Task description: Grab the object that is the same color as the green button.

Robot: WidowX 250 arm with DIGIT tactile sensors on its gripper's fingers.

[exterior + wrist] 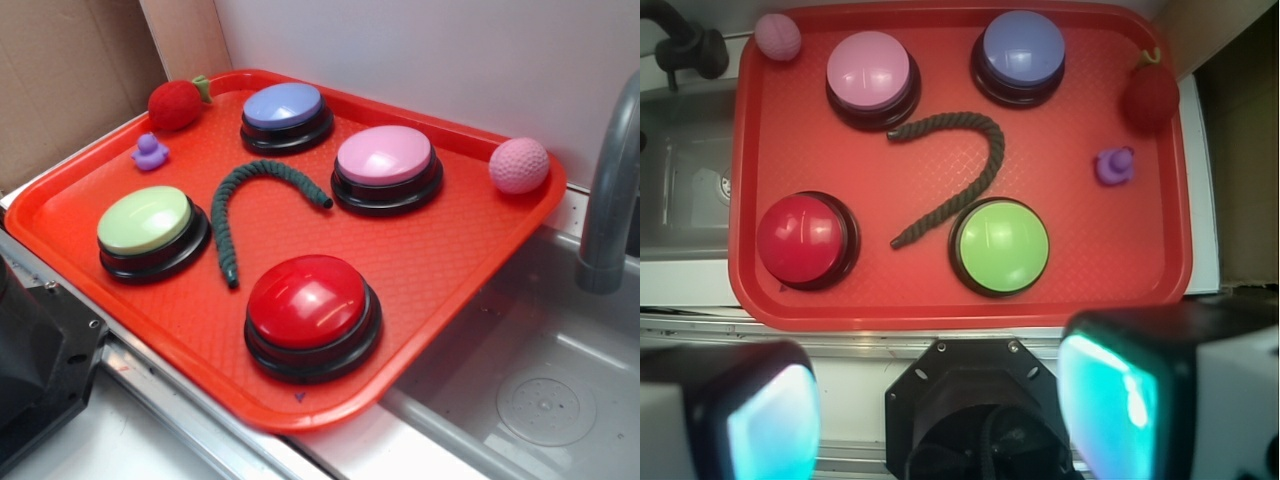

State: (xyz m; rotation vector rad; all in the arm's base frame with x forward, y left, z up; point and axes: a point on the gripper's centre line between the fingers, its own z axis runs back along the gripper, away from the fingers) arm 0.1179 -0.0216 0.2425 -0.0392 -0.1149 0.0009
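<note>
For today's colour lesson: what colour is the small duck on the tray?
Purple; the duck shows best in the exterior view.

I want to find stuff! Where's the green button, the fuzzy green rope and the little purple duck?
green button [146,220], exterior view, middle of its pale dome.
fuzzy green rope [262,174], exterior view, top of its bend.
purple duck [150,153], exterior view, on its body.

The orange-red plastic tray [110,160] holds all items; clock directions follow the exterior view. The dark green fuzzy rope piece [262,182] lies at centre, touching no button. The pale lime-green dome button [146,222] sits at 9 o'clock, the lavender-blue dome button [285,106] at 12, the pink dome button [384,157] at 2, the red dome button [307,301] at 5. The red plush strawberry [176,104] occupies 11, the small purple rubber duck [150,152] at 10, the pink dimpled ball [518,165] at 3.
</note>
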